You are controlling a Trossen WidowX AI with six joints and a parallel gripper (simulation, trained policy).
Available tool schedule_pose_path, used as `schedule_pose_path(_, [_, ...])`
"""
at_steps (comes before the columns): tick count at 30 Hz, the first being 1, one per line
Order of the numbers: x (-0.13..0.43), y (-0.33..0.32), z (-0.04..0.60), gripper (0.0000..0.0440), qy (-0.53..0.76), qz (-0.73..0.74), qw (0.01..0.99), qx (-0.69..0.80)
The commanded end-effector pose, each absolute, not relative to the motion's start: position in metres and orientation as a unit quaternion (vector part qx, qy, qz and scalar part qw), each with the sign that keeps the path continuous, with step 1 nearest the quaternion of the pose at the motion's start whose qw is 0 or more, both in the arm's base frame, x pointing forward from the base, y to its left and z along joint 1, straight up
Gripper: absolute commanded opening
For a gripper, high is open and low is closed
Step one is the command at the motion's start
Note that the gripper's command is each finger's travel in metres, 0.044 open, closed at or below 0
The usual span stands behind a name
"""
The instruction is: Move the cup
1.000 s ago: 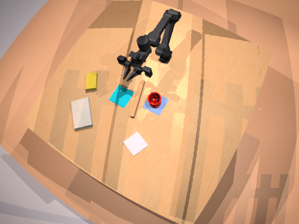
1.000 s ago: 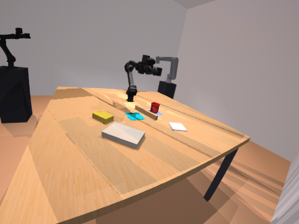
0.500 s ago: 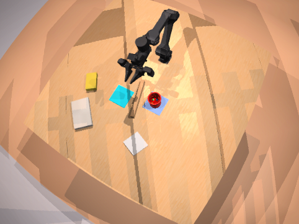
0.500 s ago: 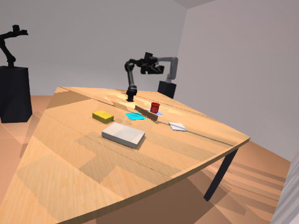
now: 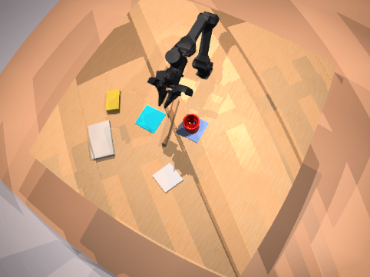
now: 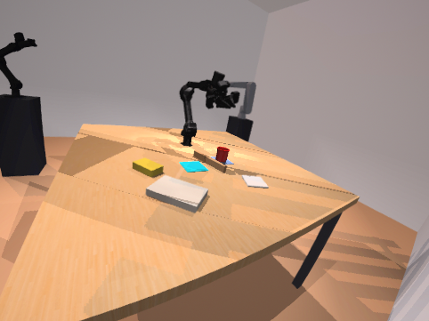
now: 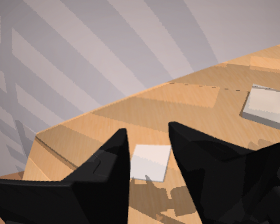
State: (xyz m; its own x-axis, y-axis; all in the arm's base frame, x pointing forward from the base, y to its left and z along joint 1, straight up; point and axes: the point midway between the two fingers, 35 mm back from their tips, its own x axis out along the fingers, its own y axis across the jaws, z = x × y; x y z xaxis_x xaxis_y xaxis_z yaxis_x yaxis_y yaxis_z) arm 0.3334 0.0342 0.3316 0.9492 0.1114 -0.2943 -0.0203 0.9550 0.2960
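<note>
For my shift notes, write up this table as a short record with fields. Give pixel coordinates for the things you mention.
cup: red (image 5: 192,129) (image 6: 222,155), upright on the blue pad (image 5: 198,136) (image 6: 230,162)
cup contents: marbles (image 5: 189,123), at least two
cyan pad: bare (image 5: 150,119) (image 6: 193,166)
divider: wooden strip (image 5: 171,124) (image 6: 215,163) between cyan and blue pads
pincer: partly open (image 5: 162,106) (image 6: 235,105) (image 7: 148,126), holding nothing, above the table
other items: white square (image 5: 167,177) (image 6: 254,181) (image 7: 150,162), yellow block (image 5: 113,100) (image 6: 148,167), pale slab (image 5: 101,140) (image 6: 176,192) (image 7: 265,103)
</note>
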Motion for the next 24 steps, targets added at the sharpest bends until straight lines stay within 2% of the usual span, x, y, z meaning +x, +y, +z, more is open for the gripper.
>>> schedule_pose_path(1, [0.337,0.041,0.327,0.0119,0.186,0.036,0.967,0.169])
schedule_pose_path(24, [0.341,0.072,0.31,0.0128,0.338,-0.003,0.893,0.296])
